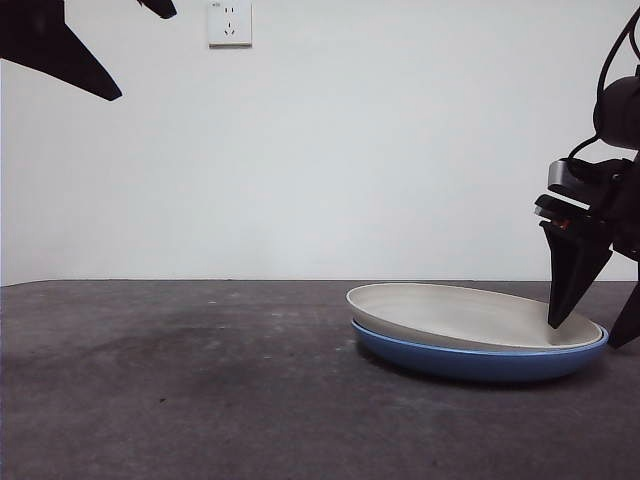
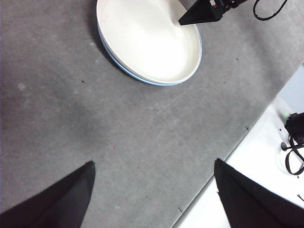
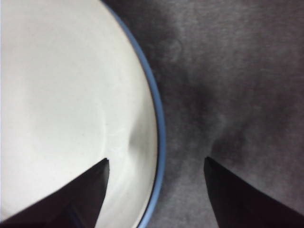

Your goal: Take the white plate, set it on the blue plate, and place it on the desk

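The white plate (image 1: 460, 312) lies nested in the blue plate (image 1: 470, 364) on the desk (image 1: 200, 380), right of centre and slightly tilted. My right gripper (image 1: 590, 333) is open and straddles the plates' right rim. One jaw is inside the white plate and the other is outside over the desk. The right wrist view shows the white plate (image 3: 61, 95), the blue rim (image 3: 159, 123) and my open right gripper (image 3: 155, 160) around the rim. My left gripper (image 2: 153, 161) is open and empty, high above the desk (image 2: 142, 133), away from the white plate (image 2: 147, 38).
A wall socket (image 1: 229, 22) sits on the white back wall. The left arm shows as black tips (image 1: 60, 45) at the top left corner. The desk's edge (image 2: 228, 156) borders a white floor with black cables (image 2: 294, 142).
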Robot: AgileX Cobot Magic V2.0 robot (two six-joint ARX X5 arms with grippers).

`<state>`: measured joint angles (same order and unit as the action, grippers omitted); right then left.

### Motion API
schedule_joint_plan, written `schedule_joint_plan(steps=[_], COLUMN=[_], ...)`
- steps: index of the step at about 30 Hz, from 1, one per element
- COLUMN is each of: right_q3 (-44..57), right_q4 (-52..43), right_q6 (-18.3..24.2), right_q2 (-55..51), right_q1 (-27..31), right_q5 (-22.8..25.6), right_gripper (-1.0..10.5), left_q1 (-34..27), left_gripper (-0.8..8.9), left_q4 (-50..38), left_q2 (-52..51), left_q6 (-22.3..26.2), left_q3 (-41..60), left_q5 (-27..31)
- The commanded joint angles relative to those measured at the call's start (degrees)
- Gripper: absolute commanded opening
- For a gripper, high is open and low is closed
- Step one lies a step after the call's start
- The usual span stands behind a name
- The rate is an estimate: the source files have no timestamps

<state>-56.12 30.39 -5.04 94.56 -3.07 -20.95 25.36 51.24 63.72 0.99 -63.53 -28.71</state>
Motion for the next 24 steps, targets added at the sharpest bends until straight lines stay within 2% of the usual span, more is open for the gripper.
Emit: schedule_joint_plan(steps=[1, 3, 14, 24], right_q3=[-0.9, -0.9, -0.9, -0.9], right_q4=[-1.0, -1.0, -0.7, -1.1], right_q6=[-0.8, -0.8, -1.2, -2.5], right_q2=[0.9, 0.9, 1.0, 0.8], right_q1=[-0.3, -0.4, -0.5, -0.5], right_q5=[-0.2, -0.2, 0.3, 0.1], right_gripper=[2.4, 1.8, 0.1, 0.1], left_q1=[0.3, 0.3, 0.3, 0.3], left_gripper=[4.01, 4.01, 4.01, 4.01], left_q4=[-0.3, -0.3, -0.2, -0.2], left_q2=[0.2, 0.2, 0.3, 0.3], left_q6=[0.9, 0.9, 0.9, 0.9], left_q3=[-0.5, -0.5, -0.5, -0.5], left_q5=[-0.3, -0.3, -0.3, -0.3])
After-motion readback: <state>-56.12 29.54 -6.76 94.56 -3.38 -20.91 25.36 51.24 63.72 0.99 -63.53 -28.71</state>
